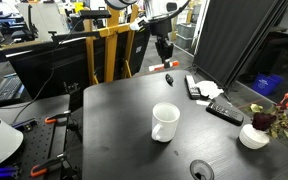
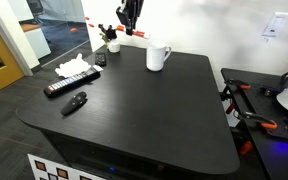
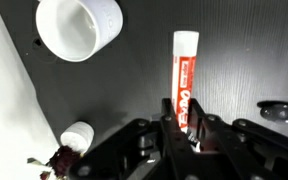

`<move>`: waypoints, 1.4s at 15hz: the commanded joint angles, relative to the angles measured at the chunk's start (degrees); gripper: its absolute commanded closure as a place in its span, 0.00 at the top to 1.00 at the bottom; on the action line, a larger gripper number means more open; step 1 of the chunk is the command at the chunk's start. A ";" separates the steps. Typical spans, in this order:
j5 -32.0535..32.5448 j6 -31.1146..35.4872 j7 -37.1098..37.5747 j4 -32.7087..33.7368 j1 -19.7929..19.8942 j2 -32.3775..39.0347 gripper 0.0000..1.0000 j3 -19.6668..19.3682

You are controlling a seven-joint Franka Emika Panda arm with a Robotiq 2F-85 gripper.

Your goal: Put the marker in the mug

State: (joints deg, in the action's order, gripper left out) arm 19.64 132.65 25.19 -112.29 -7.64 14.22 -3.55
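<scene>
Workshop setting, benches and cabling behind; black matte worktop (image 1: 109, 135), mostly bare at centre. Item: mug (image 1: 165, 122), white, upright, mouth open to the top, standing alone mid-worktop with free space on every side, so an approach from above looks unobstructed. Item: marker (image 3: 185, 75), red body with pale cap end, gripped near its middle between the closed fingers (image 3: 170, 122); the pale end projects forward, free. In both exterior views it reads as lying roughly level and raised off the worktop, beyond the mug (image 2: 158, 56) rather than over it. Judged reason for the mid-grip: it leaves the pale end free to enter the mug, though held level it would need tipping down, or a drop from close over the rim. In the wrist view the mug mouth sits off to one side of the marker's line, well apart, so carrying across is not yet done. Sundries, along one edge: bowl (image 1: 254, 136) with dark red flowers, remote (image 1: 224, 111), paper (image 2: 74, 67); all apart from the mug and, by judgement, outside the likely path.
</scene>
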 commanded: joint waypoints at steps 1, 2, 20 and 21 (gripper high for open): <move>11.03 3.22 14.43 0.13 -2.31 0.11 0.05 -2.47; 14.40 3.59 18.91 0.47 -2.65 0.55 0.05 -2.92; 57.18 -27.13 87.37 2.13 -3.60 3.97 0.05 3.78; 57.09 -30.04 89.65 2.52 -3.48 4.43 0.05 4.29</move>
State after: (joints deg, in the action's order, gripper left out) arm 75.49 109.92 108.87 -111.68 -11.18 17.07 -0.63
